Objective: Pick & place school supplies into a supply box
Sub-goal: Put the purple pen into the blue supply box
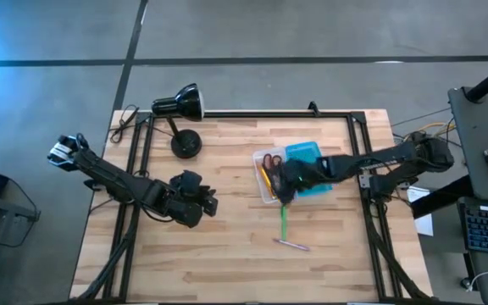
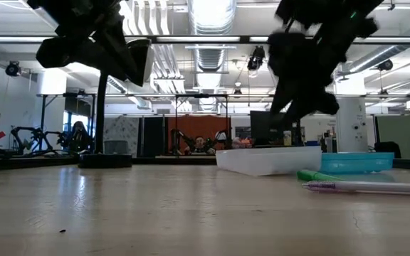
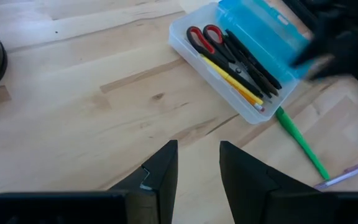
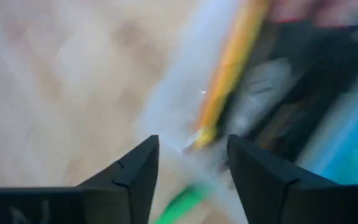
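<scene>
Inside the clear tray of the supply box point(image 3: 253, 112) lie scissors point(image 3: 205, 38), pens and pencils; both jaws open, empty.

Clock read from overhead, twelve at the lamp's edge of the wooden table point(image 1: 227, 271). The two-halved clear and teal plastic pencil case point(image 1: 310, 156) lies at two o'clock from the table's middle. In its clear half, at nine o'clock of the teal half, lie the red-handled scissors point(image 1: 271, 161) and pencils. My right gripper point(image 1: 288, 185) hangs over the case's six o'clock end. The green marker point(image 1: 283, 222) lies just beyond at six, with the pink pen point(image 1: 291, 245) below that. My left gripper point(image 1: 197, 203) waits at nine. The black desk lamp point(image 1: 180, 103) stands at eleven.
</scene>
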Robot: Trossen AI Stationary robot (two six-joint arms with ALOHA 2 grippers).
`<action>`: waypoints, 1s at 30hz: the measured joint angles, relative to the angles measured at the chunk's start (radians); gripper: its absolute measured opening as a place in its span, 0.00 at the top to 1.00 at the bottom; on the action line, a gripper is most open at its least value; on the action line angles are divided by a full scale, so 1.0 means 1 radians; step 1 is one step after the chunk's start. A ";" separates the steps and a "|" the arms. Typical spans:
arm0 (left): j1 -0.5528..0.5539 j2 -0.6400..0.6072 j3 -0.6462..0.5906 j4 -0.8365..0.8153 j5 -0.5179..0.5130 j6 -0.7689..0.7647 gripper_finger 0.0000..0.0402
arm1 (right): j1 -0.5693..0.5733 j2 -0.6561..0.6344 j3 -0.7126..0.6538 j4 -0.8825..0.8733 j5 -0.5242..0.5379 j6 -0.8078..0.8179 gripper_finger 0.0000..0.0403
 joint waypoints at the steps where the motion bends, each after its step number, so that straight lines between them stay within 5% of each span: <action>1: 0.000 0.000 -0.001 0.000 0.000 0.004 0.75 | 0.037 -0.016 0.006 -0.015 -0.004 -0.038 0.53; 7: 0.000 0.001 -0.002 0.001 0.000 0.040 0.75 | 0.304 -0.035 0.030 -0.149 0.000 -0.055 0.53; 14: 0.000 0.001 -0.002 0.004 0.000 0.073 0.75 | 0.535 0.091 0.053 -0.147 0.092 0.032 0.54; 26: 0.000 0.001 -0.002 0.004 0.031 0.113 0.75 | 0.575 0.415 0.215 -0.167 0.134 0.060 0.53; 30: 0.000 0.002 -0.002 0.003 0.044 0.126 0.75 | 0.566 0.471 0.255 -0.240 0.138 0.100 0.60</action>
